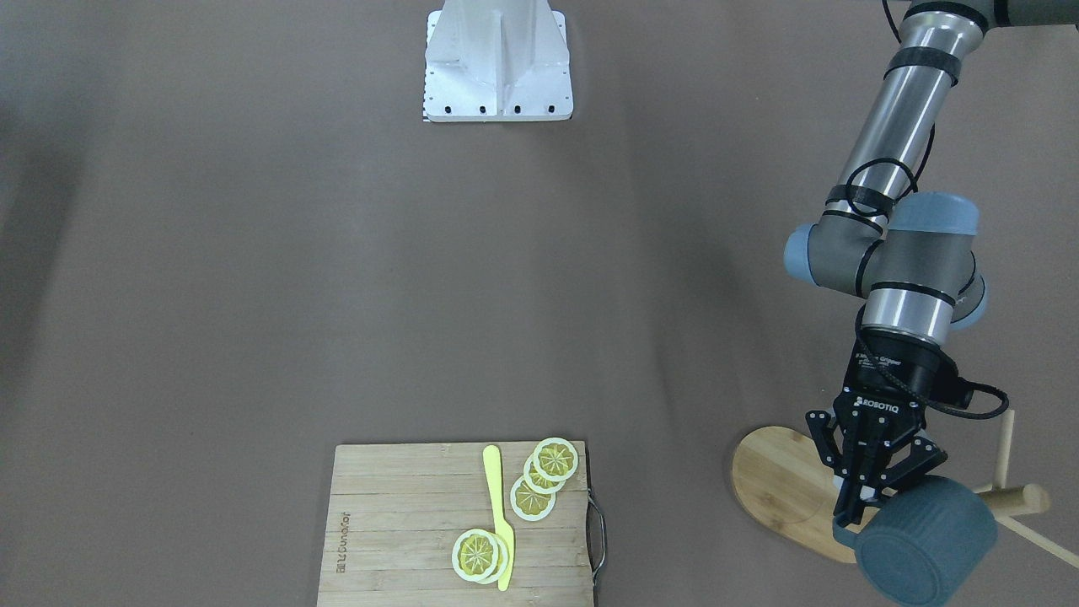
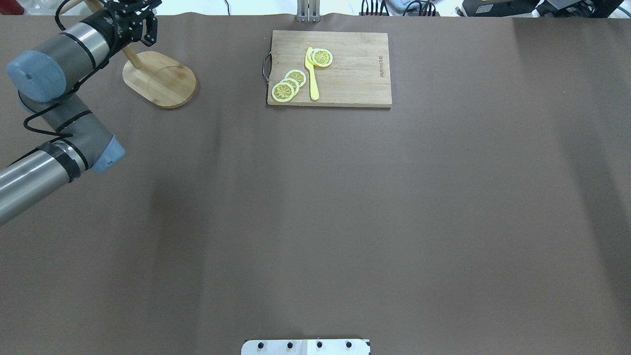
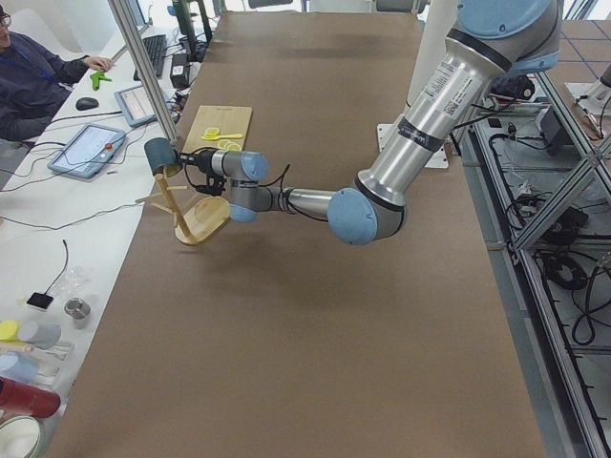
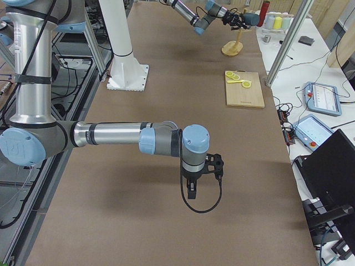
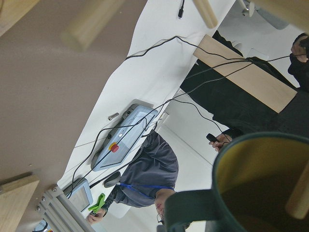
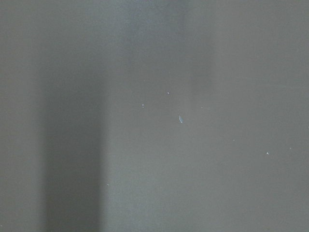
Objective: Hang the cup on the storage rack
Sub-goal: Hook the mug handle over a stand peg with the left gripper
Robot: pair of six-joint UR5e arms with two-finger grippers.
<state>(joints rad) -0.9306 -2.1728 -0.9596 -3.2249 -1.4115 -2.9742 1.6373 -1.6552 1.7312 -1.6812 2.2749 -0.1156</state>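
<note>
Slate-blue, the cup (image 1: 927,539) hangs clear of the desk (image 1: 337,253), clamped by its handle by the left end effector (image 1: 868,504) beside the storage rack (image 1: 780,476). Carrying looks done; hooking the handle over a peg and releasing are left (whether the right end effector (image 4: 191,193) is open, I cannot tell).

Table cover (image 2: 315,222): matt brown sheet with faint creases; cloth or paper cannot be told.
Cup (image 1: 927,539): matt slate-blue outside, faintly ribbed; olive inside, smooth.
Rack (image 1: 780,480): pale bare wood, smooth, low sheen.
Board (image 1: 396,523): strip-laminated bamboo with visible grain and a thin metal wire handle.
Knife (image 1: 497,514): smooth yellow plastic.
Left arm (image 1: 902,110): polished metal tube, matt grey joints, blue plastic caps.
Left gripper (image 1: 881,497): matt black.
</note>
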